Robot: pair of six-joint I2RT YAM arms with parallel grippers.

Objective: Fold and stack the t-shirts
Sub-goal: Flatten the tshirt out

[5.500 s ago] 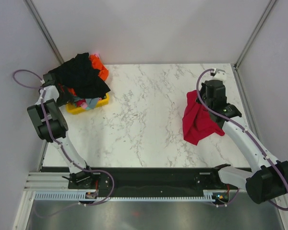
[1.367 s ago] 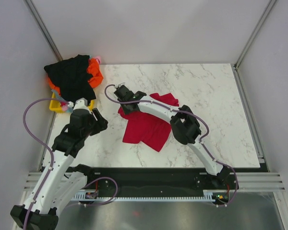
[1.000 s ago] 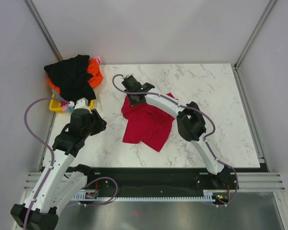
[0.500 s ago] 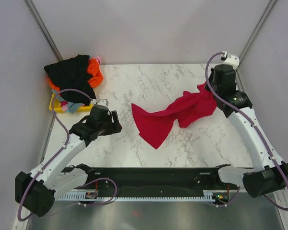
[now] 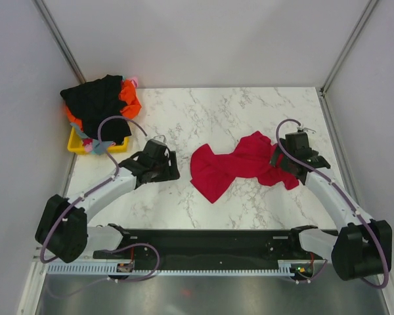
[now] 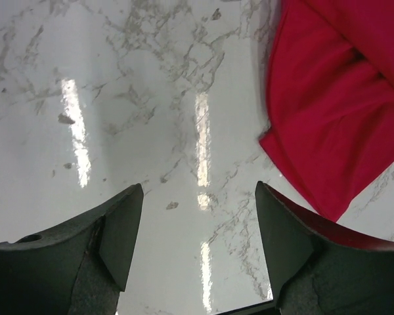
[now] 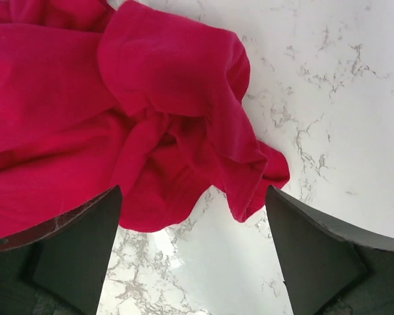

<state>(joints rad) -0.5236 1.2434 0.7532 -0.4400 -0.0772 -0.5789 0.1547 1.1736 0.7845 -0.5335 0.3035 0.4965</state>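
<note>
you have the red t-shirt bunched on the desk, long axis left-right | right fingers wide, empty, above its right end | left fingers wide, empty, just beside its left edge

We saw the red shirt lying unfolded and crumpled on the tabletop, right of centre. It was pinched narrow in the middle. Its left end fanned out flat to a point, and its right end was bunched in rumpled folds. At the far left corner the black shirt draped over a heap. The orange shirt bulged at its right, with a bit of pink shirt behind.
</note>
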